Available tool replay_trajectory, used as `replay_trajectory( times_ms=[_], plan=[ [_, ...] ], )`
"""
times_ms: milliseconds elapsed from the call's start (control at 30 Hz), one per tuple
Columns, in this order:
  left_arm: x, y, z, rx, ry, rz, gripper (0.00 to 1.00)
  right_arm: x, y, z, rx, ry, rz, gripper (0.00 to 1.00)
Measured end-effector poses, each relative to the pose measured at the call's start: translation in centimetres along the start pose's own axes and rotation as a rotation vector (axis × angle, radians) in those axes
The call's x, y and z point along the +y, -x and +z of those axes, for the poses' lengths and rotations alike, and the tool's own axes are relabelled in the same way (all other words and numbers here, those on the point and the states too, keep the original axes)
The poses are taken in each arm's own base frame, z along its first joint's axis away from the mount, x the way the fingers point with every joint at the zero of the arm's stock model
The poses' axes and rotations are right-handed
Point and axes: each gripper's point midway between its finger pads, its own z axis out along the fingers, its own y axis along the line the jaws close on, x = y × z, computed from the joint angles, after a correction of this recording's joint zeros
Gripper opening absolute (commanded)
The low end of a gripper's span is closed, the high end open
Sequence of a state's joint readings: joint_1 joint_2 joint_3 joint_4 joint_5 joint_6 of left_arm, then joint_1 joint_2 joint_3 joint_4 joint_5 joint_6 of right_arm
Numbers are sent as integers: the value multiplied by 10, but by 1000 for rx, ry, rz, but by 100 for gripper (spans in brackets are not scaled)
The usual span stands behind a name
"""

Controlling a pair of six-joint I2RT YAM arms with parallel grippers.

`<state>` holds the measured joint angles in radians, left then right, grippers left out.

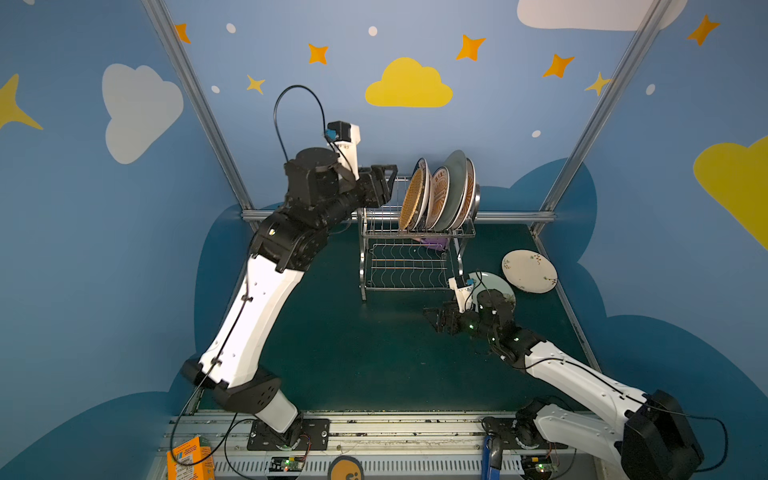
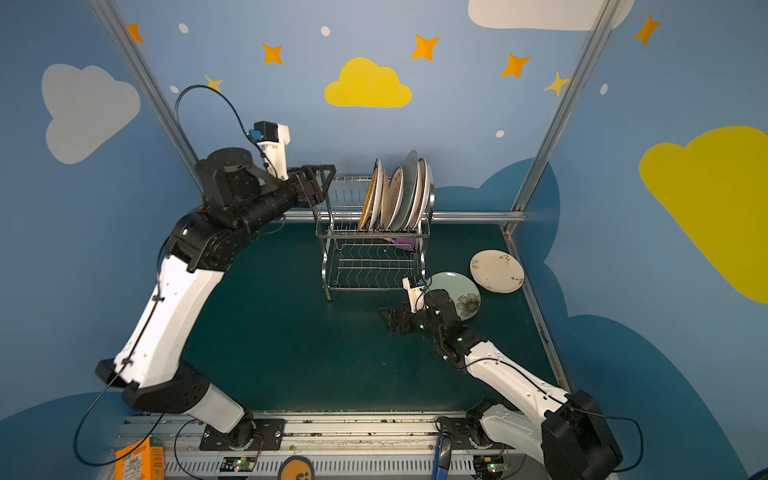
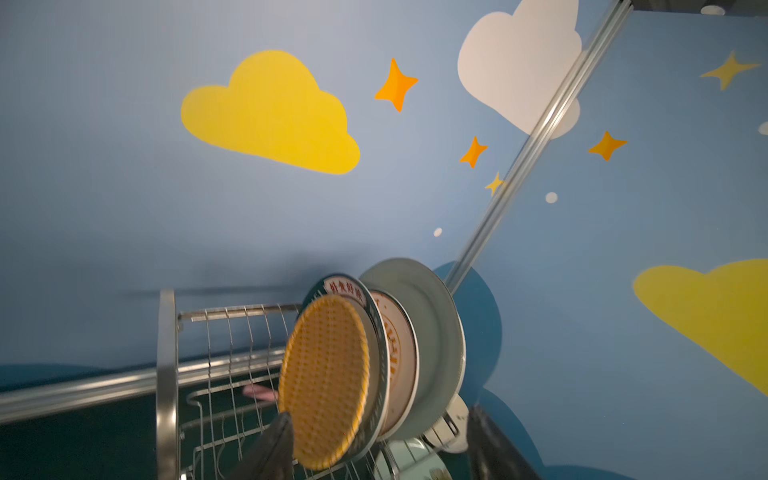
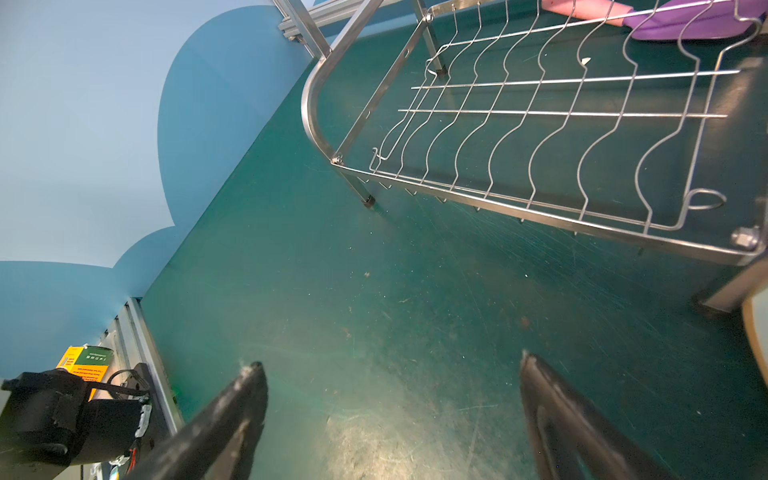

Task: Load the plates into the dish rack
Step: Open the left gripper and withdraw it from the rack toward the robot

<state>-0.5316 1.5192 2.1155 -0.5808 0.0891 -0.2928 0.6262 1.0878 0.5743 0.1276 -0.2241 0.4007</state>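
Observation:
The steel dish rack (image 1: 364,253) stands at the back of the green mat. Several plates stand upright in its upper tier, the woven tan plate (image 1: 411,199) leftmost, a letter-rimmed plate (image 3: 380,332) behind it. My left gripper (image 1: 384,183) hovers open just left of them, apart from the tan plate (image 3: 324,386). A cream floral plate (image 1: 529,271) and a pale green flowered plate (image 2: 457,291) lie flat to the right of the rack; my right arm covers part of the green one. My right gripper (image 1: 432,318) hangs open and empty, low over the mat in front of the rack (image 4: 498,203).
A purple and pink utensil (image 4: 685,20) lies on the mat under the rack's lower tier. An orange box (image 1: 189,459) sits at the front left by the arm bases. Aluminium posts and blue walls close in the mat on three sides.

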Motion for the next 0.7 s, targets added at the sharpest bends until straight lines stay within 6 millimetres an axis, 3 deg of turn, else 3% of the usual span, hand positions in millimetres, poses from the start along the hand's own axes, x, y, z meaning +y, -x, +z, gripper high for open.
replay_trajectory(
  times_ms=[133,300,567,700],
  plan=[
    [-1,-36,-49,41,-79,-39,99,-2,3,-5,-6,-28,12,93],
    [7,-105,-90,129,-158,-68,100,-2,20,-21,-80,-63,10,93],
    [42,-221,-124,287,-164,-147,100,-22,32,-64,-171,-151,85,93],
    [58,-261,-133,336,-137,-196,100,-47,15,-84,-182,-215,170,94]
  ],
)
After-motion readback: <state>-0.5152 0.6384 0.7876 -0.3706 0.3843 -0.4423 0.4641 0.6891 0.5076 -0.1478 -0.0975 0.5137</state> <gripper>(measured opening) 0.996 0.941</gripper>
